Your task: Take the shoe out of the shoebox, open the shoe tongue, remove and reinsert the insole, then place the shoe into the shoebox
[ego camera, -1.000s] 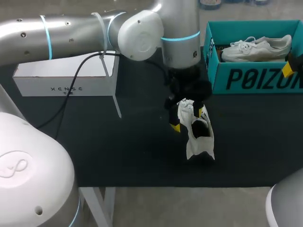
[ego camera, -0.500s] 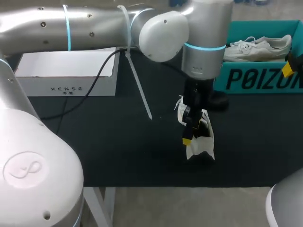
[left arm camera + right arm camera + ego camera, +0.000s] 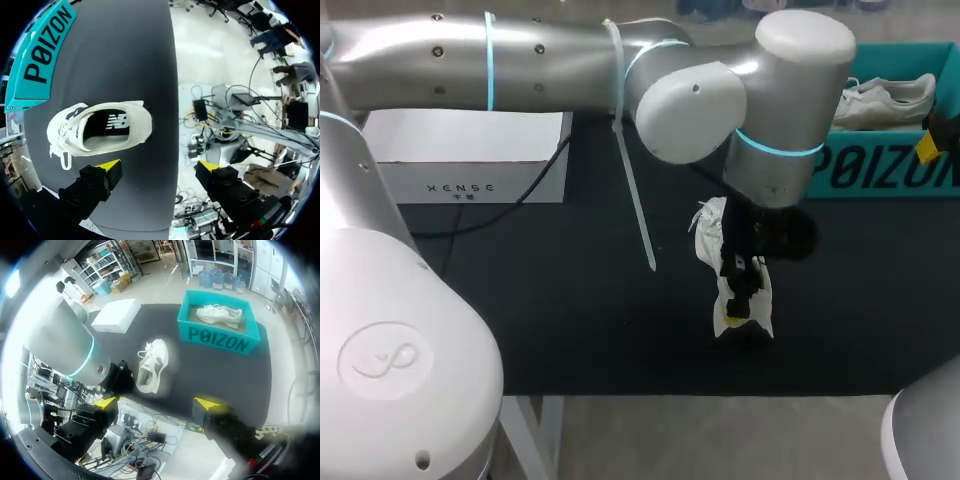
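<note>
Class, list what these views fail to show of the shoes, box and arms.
Head view: white lace-up sneaker on the mat, middle covered by the jaws of the left arm.
Head view: teal cardboard shoebox, left end behind that arm, right end cut off.
Head view: right arm's jaws, past the edge save one yellow fingertip.

In the head view the left arm (image 3: pixel 720 100) hides one end of the teal shoebox (image 3: pixel 900 168) and the toe of the sneaker (image 3: pixel 890 98) inside; the left gripper (image 3: pixel 740 295) covers the other shoe's (image 3: pixel 712 232) middle; the edge crops the right gripper (image 3: pixel 932 140)
</note>
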Motion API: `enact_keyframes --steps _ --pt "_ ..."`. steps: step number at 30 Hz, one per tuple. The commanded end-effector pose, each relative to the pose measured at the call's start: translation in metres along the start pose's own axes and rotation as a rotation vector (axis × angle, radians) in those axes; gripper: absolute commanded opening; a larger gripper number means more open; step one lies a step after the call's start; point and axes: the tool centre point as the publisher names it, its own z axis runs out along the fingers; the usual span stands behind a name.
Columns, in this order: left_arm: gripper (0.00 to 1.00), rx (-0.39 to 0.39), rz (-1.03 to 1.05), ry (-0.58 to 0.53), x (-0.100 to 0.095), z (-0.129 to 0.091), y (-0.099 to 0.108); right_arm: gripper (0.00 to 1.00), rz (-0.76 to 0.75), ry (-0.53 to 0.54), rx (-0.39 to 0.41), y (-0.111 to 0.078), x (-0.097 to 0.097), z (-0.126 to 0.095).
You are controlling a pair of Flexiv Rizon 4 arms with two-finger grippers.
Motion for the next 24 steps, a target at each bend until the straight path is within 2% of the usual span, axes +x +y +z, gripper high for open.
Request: enact_keyframes --steps 1,11,24 --pt "1.00 -0.013 -0.001 -0.029 -0.001 0.004 -0.011 1.00 0.001 0.000 0.006 0.003 0.000 0.001" --pt "1.00 0.043 -0.003 -0.089 -0.007 0.010 -0.016 1.00 0.001 0.000 0.006 0.003 0.000 0.001" --pt "1.00 0.047 -0.031 -0.085 -0.020 0.030 -0.028 1.00 0.001 0.000 0.006 0.003 0.000 0.001"
